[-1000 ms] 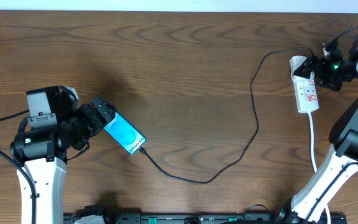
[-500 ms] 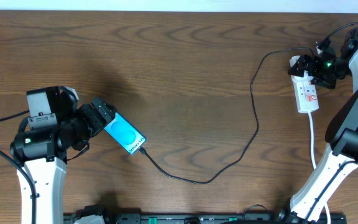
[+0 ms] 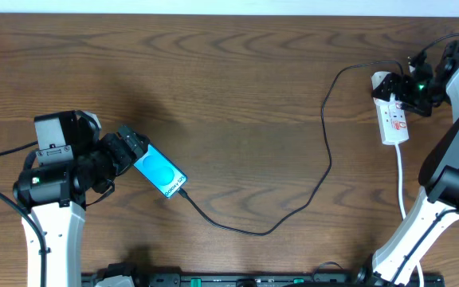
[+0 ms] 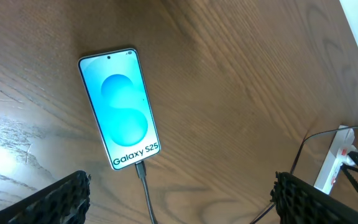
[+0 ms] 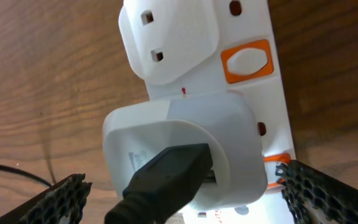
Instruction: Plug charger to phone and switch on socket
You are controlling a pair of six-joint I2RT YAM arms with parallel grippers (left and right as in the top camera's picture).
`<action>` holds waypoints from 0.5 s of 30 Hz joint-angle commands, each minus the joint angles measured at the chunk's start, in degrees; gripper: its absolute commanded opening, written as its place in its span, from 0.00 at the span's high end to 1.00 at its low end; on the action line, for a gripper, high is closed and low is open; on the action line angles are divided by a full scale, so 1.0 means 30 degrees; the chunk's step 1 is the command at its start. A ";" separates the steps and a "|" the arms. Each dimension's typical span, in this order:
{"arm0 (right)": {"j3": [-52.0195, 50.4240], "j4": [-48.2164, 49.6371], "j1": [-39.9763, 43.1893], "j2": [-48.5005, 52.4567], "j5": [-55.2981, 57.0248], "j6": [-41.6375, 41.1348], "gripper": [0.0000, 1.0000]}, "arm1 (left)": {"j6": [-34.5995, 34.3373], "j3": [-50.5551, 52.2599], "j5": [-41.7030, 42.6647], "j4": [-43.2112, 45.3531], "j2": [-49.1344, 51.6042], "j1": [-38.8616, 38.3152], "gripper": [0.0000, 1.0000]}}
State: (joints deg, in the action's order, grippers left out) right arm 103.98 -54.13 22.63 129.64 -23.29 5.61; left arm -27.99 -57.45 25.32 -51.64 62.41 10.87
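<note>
Phone: the phone (image 4: 120,107) lies flat on the table (image 3: 229,80) with its screen up, lit light blue and showing "Galaxy S25" in black. In the overhead view it sits slanted on the left side of the table.
Charger: the charger (image 3: 326,151) has its small tip plugged into the end of the phone nearest the black lettering. Its thin black cable runs loose across the table in a wide curve to the right, then up to the far end of the socket.
Socket: the socket (image 3: 394,113) lies by the right edge of the table, well apart from the phone. Its white cord (image 3: 401,179) trails toward the near edge.
Charger's far end: in the right wrist view a black connector sits in a white block (image 5: 185,143), and the block is plugged into the socket.
Switches: an orange switch (image 5: 247,62) shows beside a second white plug (image 5: 166,40). Part of another orange one shows by the block. Whether either is on cannot be told.
Left tool: the left tool (image 4: 180,186) is at the phone's upper-left end in the overhead view. Its fingers are spread wide and it holds nothing.
Right tool: the right tool (image 5: 188,196) hangs over the far end of the socket. Its fingers are spread wide to either side of the white block and grip nothing.
</note>
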 commanded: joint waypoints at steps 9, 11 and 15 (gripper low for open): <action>-0.1122 -0.0087 -0.1224 0.0896 -0.0918 -0.1005 0.01 | 0.0444 0.0044 -0.0182 -0.0073 0.0022 0.0015 0.06; -0.0969 -0.0175 -0.1188 0.0896 -0.0918 -0.1020 0.01 | 0.0444 0.0044 -0.0182 -0.0073 0.0022 0.0015 0.06; -0.0255 -0.0634 -0.1151 0.0896 -0.0918 -0.1035 0.01 | 0.0444 0.0044 -0.0189 -0.0073 0.0022 0.0015 0.06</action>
State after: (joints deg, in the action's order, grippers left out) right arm 103.88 -54.06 21.54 129.25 -20.99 4.29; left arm -27.99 -57.45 25.32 -51.66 62.41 10.87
